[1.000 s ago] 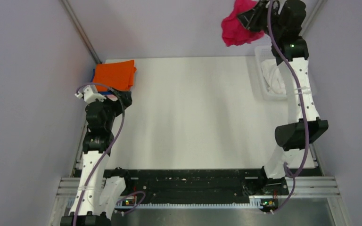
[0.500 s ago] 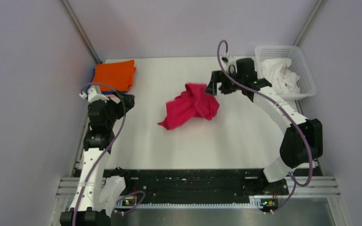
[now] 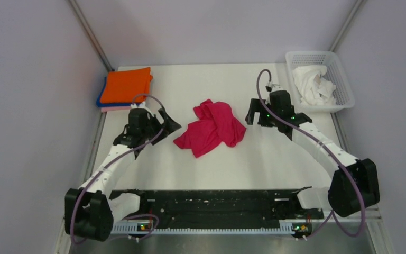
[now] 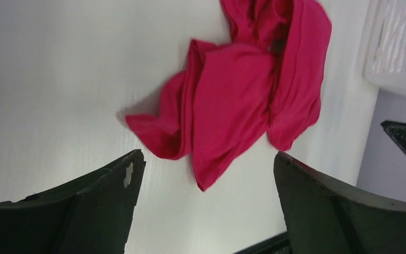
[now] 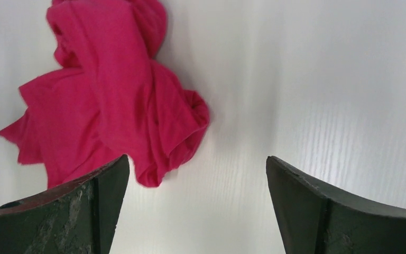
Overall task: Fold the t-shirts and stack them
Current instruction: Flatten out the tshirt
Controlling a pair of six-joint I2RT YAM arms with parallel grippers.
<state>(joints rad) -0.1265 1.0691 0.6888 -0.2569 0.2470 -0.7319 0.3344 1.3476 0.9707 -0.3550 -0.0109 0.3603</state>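
White tabletop [image 3: 243, 169] fills the middle of the overhead view. The crimson t-shirt [image 3: 211, 129] lies crumpled and unfolded at its centre, and neither arm touches it. In the left wrist view it spreads across the upper middle; in the right wrist view it takes the upper left. A white lattice basket [image 3: 345, 79] sits at the upper right of the overhead view, with a bunched white t-shirt [image 3: 312, 87] inside. At the upper left is a folded stack. An orange t-shirt [image 3: 128, 84] lies on top, with a blue t-shirt [image 3: 101, 95] and a pale pink t-shirt [image 3: 111, 109] showing only as edges beneath. The left gripper [image 3: 170, 120] hovers just left of the crimson t-shirt, jaws spread apart and empty. The right gripper [image 3: 254, 114] hovers just right of it, jaws likewise wide and empty.
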